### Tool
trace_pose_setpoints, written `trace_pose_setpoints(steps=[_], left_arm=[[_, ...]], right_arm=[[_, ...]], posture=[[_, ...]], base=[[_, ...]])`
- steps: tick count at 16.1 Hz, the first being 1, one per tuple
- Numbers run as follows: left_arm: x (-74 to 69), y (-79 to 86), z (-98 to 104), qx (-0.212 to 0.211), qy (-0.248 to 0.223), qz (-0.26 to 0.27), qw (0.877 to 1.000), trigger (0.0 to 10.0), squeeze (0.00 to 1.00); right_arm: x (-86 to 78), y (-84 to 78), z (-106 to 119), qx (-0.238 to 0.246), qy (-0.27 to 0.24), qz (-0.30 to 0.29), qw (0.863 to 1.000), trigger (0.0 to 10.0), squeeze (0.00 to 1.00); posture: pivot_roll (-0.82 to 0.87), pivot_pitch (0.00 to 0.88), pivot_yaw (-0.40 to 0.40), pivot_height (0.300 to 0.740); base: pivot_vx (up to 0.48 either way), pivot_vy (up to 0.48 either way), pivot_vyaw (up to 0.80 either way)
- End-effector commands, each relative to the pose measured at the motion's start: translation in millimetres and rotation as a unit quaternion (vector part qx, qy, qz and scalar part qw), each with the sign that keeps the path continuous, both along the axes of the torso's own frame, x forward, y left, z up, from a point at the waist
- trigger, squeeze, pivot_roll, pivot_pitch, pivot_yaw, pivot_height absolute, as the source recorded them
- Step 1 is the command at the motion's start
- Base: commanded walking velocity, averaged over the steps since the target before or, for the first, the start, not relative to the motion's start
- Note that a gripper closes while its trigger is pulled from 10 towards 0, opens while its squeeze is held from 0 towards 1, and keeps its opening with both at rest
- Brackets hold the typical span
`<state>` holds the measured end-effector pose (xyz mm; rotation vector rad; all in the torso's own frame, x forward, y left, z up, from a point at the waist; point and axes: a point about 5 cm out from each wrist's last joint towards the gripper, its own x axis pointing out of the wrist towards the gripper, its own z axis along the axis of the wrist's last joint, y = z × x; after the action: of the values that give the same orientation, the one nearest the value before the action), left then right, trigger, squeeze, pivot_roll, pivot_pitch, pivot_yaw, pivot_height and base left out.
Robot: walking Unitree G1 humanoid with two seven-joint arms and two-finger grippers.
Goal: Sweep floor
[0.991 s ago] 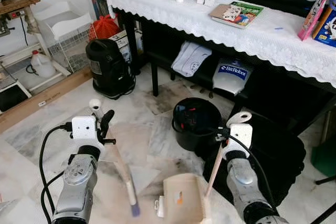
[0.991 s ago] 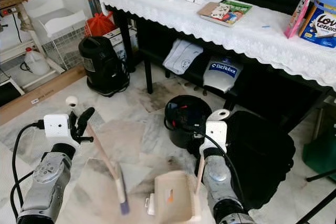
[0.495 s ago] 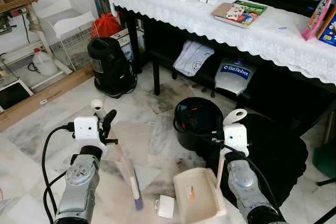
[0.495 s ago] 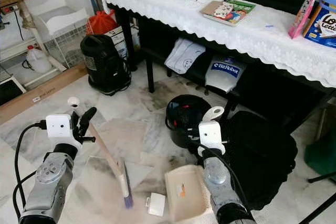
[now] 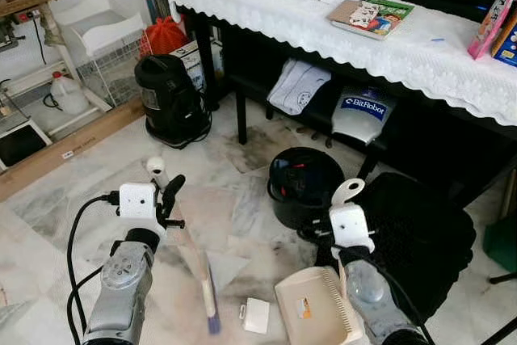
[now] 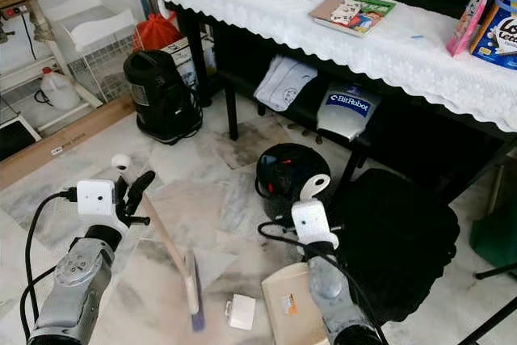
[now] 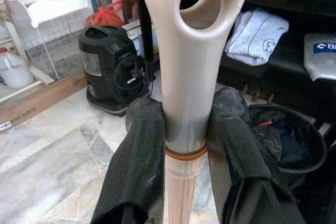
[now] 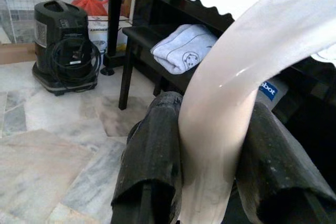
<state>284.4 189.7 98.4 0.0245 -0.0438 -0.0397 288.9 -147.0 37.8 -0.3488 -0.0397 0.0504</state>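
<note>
While the left gripper (image 7: 188,129) clamps both black fingers (image 7: 137,150) on the beige handle of the brush (image 5: 202,280), the brush slants down from it so its purple bristles meet the marble floor (image 5: 97,167) below and to the right of that gripper. Just beyond the bristles lies a small white scrap (image 5: 256,315), and next comes the beige dustpan (image 5: 311,313), low at the floor, its handle pinched tight in the right gripper (image 8: 210,145). Ahead of the right gripper stands a black bin (image 5: 303,183); farther forward, a lace-covered worktop (image 5: 266,14) carries books, with a black vacuum (image 5: 168,103) ahead of the left gripper.
</note>
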Motion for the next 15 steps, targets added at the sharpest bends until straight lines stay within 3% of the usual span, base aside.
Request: trace_pose_setpoints(steps=[1, 5, 8, 15], left_arm=[[-0.5, 2.0, 3.2, 0.009, -0.007, -0.003, 1.0, 10.0, 0.0], [-2.0, 3.8, 3.1, 0.011, -0.001, -0.008, 1.0, 10.0, 0.0], [-2.0, 5.4, 5.3, 0.011, -0.006, -0.006, 1.0, 10.0, 0.0], [-1.2, 4.3, 7.1, 0.009, -0.01, -0.01, 1.0, 10.0, 0.0]], right_arm=[[0.9, -8.6, 2.0, -0.025, -0.009, -0.006, 1.0, 10.0, 0.0], [0.1, -4.7, -3.3, -0.026, 0.0, -0.018, 1.0, 10.0, 0.0], [4.2, -9.0, 7.1, -0.031, -0.042, -0.056, 0.997, 10.0, 0.0], [7.3, -8.4, 8.2, -0.039, -0.049, -0.064, 0.996, 10.0, 0.0]], posture=[[0.1, 0.104, -0.003, 0.74], [0.11, 0.109, 0.003, 0.74], [0.11, 0.111, 0.006, 0.74], [0.12, 0.112, 0.011, 0.74]], base=[[0.0, 0.0, 0.0], [0.0, 0.0, 0.0], [0.0, 0.0, 0.0], [0.0, 0.0, 0.0]])
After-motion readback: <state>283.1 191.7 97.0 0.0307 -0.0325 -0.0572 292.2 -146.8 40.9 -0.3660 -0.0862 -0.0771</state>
